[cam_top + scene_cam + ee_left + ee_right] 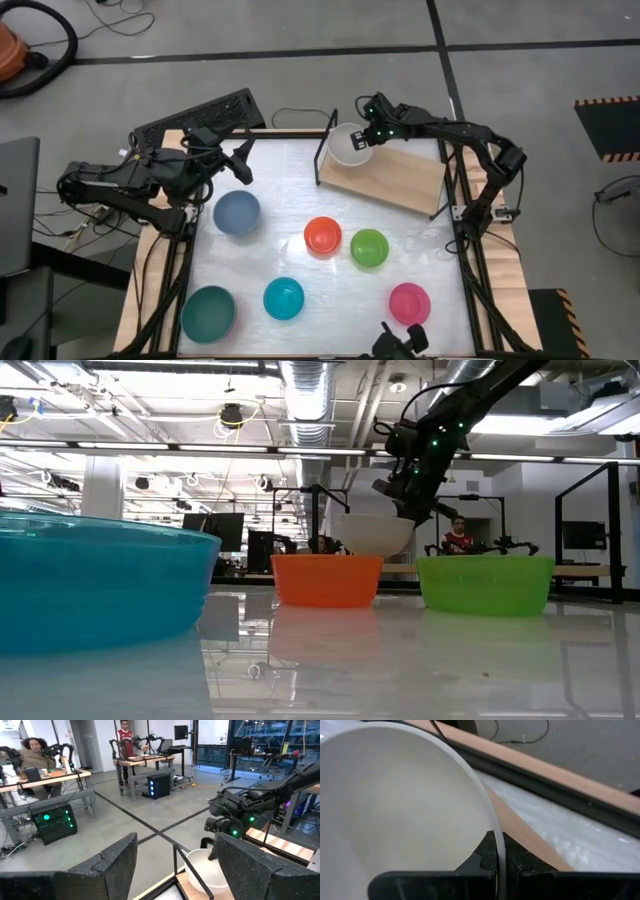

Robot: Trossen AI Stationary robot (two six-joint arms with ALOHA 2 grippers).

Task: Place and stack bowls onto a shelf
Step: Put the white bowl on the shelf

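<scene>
The white bowl (348, 145) sits over the left far end of the light-wood shelf (400, 178), with my right gripper (373, 132) shut on it. I cannot tell whether its base touches the board. My left gripper (240, 160) waits open near the table's far left corner, touching nothing. Standing on their bases on the white tabletop are the grey-blue bowl (237, 212), dark teal bowl (208, 312), bright blue bowl (283, 298), orange-red bowl (323, 236), lime green bowl (369, 247) and pink bowl (409, 302). My right gripper holds the white bowl by its rim (496, 847), on the bowl's right side. One finger (430, 882) is inside the bowl and the other outside, the rim pinched between them. The fingers come from the table's right, slanting down. The bowl sits mouth up, slightly tilted (372, 532).
A black box stands on the floor beyond the table's far left corner. The shelf's black wire legs (322, 160) stand at the board's ends. The loose bowls fill the table's middle and near side. One person sits and another stands at desks in the room beyond (32, 750).
</scene>
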